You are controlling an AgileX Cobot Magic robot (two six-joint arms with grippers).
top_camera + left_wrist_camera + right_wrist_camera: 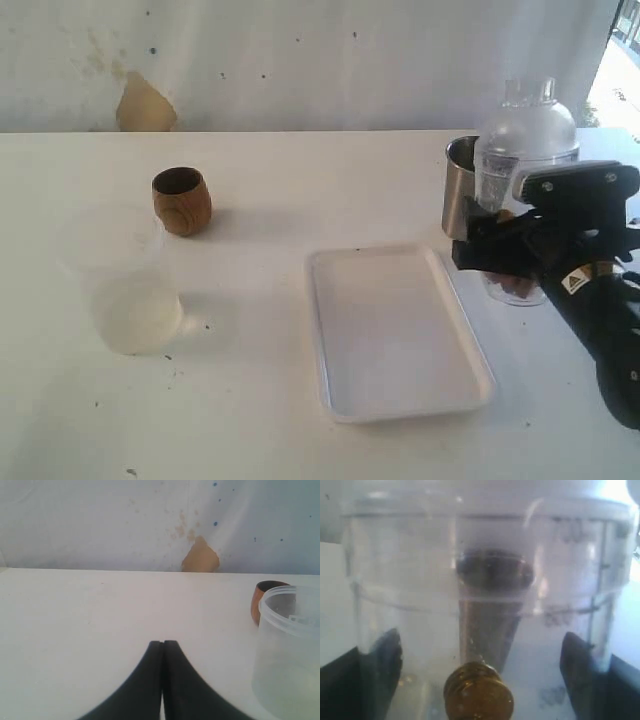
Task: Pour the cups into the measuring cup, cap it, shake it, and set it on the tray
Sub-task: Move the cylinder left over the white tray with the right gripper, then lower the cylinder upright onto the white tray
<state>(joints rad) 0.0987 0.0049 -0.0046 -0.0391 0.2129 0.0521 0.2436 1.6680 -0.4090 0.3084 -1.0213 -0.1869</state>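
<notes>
Straddling the measuring cup [497, 185], the right gripper [480, 642] sets its fingers wide at either wall; whether they press it cannot be told. Printed scale numerals on the cup are blurred but partly readable. The cap [527, 120] sits on it, at the table's [300, 180] far right, with the steel tumbler [460, 190] just left. A small triangle sticker [573, 282] marks the arm. The tray [395, 340] lies nearer, to the left. The left gripper [162, 644] is pinched together and empty beside a frosted cup [287, 655], with the wooden cup [181, 200] beyond.

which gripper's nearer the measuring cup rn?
Right. The right gripper straddles the measuring cup, a finger on each side. The left gripper is out of the exterior view, shut, near the frosted cup at the table's far left.
</notes>
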